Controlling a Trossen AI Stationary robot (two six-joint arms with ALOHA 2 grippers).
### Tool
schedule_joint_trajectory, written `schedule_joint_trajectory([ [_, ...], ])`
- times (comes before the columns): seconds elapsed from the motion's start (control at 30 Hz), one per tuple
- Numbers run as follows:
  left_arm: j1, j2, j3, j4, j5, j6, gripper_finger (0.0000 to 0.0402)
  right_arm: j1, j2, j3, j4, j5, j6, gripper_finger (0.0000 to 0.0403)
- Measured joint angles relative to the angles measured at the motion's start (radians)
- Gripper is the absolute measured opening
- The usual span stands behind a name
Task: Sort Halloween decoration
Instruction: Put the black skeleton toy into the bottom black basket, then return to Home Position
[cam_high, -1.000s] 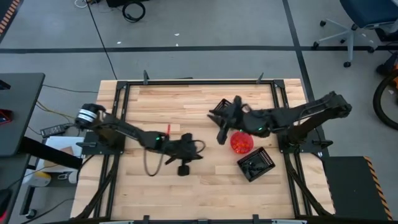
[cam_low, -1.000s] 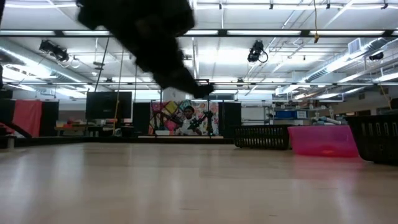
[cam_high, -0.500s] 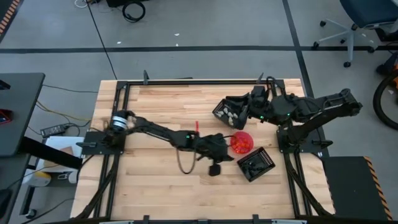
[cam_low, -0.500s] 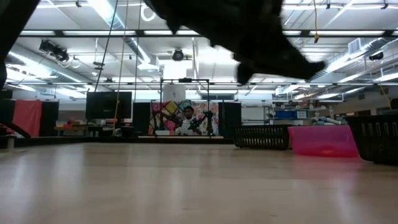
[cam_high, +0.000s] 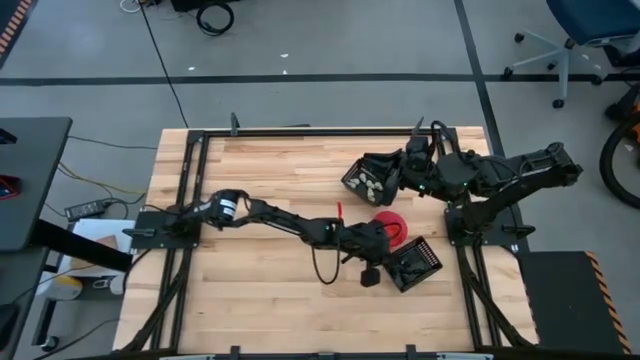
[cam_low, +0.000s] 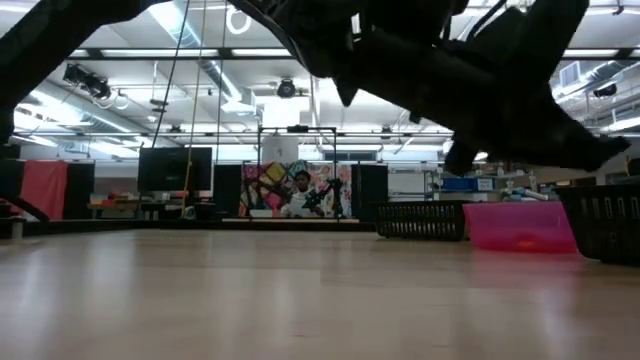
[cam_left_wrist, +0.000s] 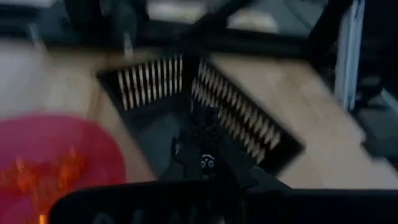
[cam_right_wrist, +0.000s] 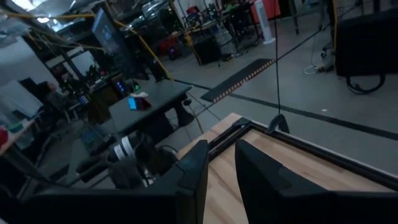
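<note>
My left gripper (cam_high: 378, 266) hovers at the left rim of the near black slatted basket (cam_high: 414, 263), shut and empty. In the left wrist view the basket (cam_left_wrist: 149, 93) lies beneath the fingers, with the pink bowl (cam_left_wrist: 43, 143) of orange trinkets (cam_left_wrist: 46, 174) beside it. In the high view the pink bowl (cam_high: 390, 228) sits between the near basket and the far black basket (cam_high: 366, 178), which holds pale trinkets (cam_high: 370, 184). My right gripper (cam_high: 400, 172) is by the far basket's right side, held level; its fingers (cam_right_wrist: 193, 177) stand slightly open and hold nothing. My left gripper comes from above, slanting toward the table's right.
The pink bowl (cam_low: 520, 226) and both baskets (cam_low: 420, 220) cluster on the table's right half. A black metal frame (cam_high: 300, 130) borders the wooden table (cam_high: 260, 170). The left arm's cable (cam_high: 322, 268) loops above the table's middle. A person (cam_low: 300, 192) sits far beyond the table.
My left arm has swept toward the table's right, from the table's middle to the near basket's left rim, beside the pink bowl. My right gripper drew back from the bowl toward the far right, to the far basket, then held still.
</note>
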Motion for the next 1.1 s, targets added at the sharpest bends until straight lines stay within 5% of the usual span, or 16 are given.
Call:
schedule_joint_trajectory([
  [0.5, 0.012, 0.001, 0.015, -0.025, 0.170, -0.070, 0.0152, 0.008, -0.002, 0.000, 0.010, 0.030, -0.006, 0.0084],
  [0.8, 0.015, -0.136, 0.015, -0.347, 0.056, 0.152, 0.0136, 0.018, -0.041, 0.000, -0.037, 0.035, -0.033, 0.0082],
  [1.1, 0.015, -0.207, 0.013, -0.572, 0.052, 0.276, 0.0090, 0.024, -0.133, -0.017, -0.184, 0.021, 0.002, 0.0082],
])
